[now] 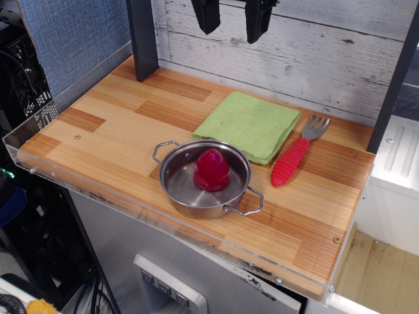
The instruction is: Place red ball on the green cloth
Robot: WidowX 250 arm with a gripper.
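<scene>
The red ball [211, 169] is a glossy deep-red egg shape with a pointed top. It sits inside a shallow steel pot [175, 190] near the front middle of the wooden table. The green cloth [249, 124] lies flat just behind the pot, with nothing on it. My gripper [232, 27] hangs high at the top of the view, above and behind the cloth. Its two black fingers are apart and hold nothing.
A fork [298, 152] with a ribbed red handle lies right of the cloth, tines pointing away. A dark post [142, 39] stands at the back left and another [396, 78] at the right. A clear plastic rim [39, 124] edges the table's left and front.
</scene>
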